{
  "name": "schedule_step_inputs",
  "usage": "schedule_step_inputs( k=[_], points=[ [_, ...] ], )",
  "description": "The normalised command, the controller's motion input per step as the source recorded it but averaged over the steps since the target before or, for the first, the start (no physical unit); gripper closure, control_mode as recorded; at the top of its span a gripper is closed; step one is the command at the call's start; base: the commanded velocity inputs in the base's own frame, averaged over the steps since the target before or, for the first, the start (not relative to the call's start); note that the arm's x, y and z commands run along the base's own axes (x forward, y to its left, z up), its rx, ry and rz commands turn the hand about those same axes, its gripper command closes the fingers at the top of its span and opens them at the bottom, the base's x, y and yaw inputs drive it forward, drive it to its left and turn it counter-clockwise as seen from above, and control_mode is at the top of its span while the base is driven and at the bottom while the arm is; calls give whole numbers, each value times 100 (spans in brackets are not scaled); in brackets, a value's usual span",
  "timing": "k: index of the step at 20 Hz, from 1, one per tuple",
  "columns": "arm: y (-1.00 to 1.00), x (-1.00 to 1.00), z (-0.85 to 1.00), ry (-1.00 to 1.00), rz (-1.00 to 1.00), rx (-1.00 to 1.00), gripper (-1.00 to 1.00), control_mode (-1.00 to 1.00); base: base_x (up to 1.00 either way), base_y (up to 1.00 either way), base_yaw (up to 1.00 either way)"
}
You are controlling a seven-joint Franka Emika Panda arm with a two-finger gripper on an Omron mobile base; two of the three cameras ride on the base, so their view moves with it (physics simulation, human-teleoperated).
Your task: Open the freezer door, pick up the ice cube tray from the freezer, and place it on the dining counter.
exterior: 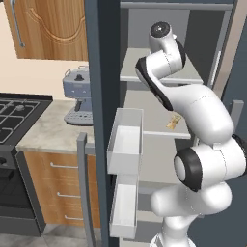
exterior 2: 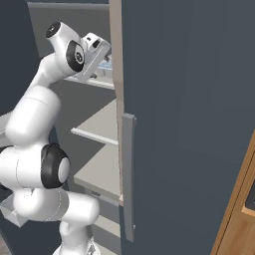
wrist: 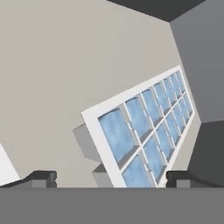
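Kitchen corner with the fridge: freezer door (exterior: 103, 96) is already swung wide to the left, its white bins facing the arm, and the arm is reaching up into the freezer (exterior: 159, 111) at the level of the upper shelf. Through the hand view the tray (wrist: 146, 131) is lying flat on that light grey shelf, right in front of the gripper (wrist: 109, 178), so close that its near end sits between the two fingertips. Jaws are spread as wide as they look able to go, nothing held yet. What matters for the grab, I'd say, is the angle: in the hand view the tray's long axis runs slantwise away from the gripper, from low centre up toward the right, so the fingers aren't square to it. They straddle its near end at a skew, with the right fingertip just off the tray's edge and the left one well clear of it. From the right base view you can just catch a sliver of blue on the shelf past the hand (exterior 2: 94, 55), by the freezer's right wall. My guess is a small wrist roll to line up across the short side, then close. Only one arm here, so no question of which reaches.
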Motion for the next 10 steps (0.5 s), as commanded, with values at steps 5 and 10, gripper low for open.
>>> schedule_step_inputs(
  k=[5,10],
  points=[
    [-8,21,-11,0,0,0,-100,-100,0,0,0],
    [-8,26,0,0,0,0,-100,-100,0,0,0]
  ],
)
